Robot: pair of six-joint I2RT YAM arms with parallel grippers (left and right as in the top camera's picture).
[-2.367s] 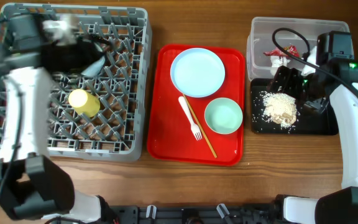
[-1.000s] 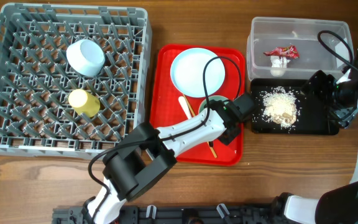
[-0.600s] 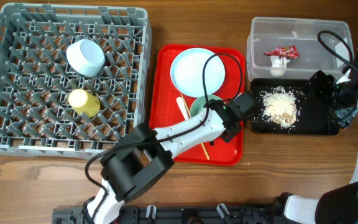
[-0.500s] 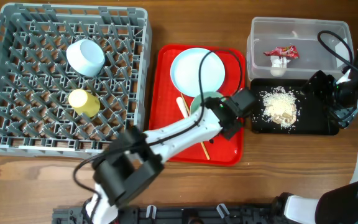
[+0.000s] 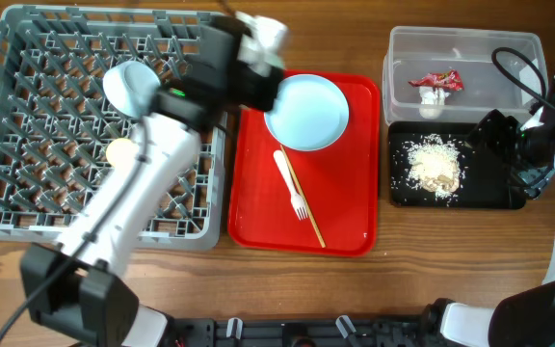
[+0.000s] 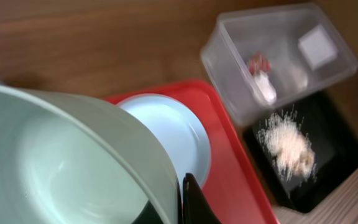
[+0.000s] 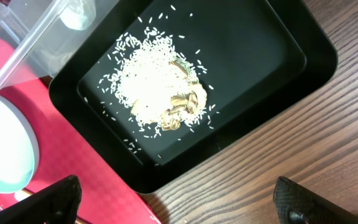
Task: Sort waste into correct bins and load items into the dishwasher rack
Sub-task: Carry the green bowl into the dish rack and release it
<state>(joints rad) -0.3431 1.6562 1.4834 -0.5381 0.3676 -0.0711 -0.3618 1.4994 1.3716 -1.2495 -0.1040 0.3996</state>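
My left gripper [image 6: 178, 209] is shut on the rim of the pale green bowl [image 6: 61, 168], one finger inside and one outside. In the overhead view the left gripper [image 5: 249, 53] is a blur above the grey dishwasher rack's [image 5: 27, 207] right edge. The rack holds the pale blue bowl [image 5: 128, 85] and the yellow cup [image 5: 117, 151], which my arm partly hides. The pale blue plate [image 5: 304, 111], fork [image 5: 292, 183] and chopsticks [image 5: 308, 212] lie on the red tray [image 5: 258, 207]. The wrapper [image 5: 436, 82] is in the clear tub [image 5: 461, 43] and the scraps [image 5: 435, 166] are on the black tray [image 5: 494, 193]. My right gripper [image 7: 178, 205] stands open and holds nothing.
The clear tub and black tray stand side by side at the right, close to the red tray's right edge. My right arm [image 5: 547, 145] hovers by the black tray's right end. Bare wooden table [image 5: 422, 260] runs along the front.
My left gripper closed on the green bowl, lifted it off the red tray and swung it up and left toward the rack. The chopsticks and fork shifted slightly. The right arm moved a little to the right.
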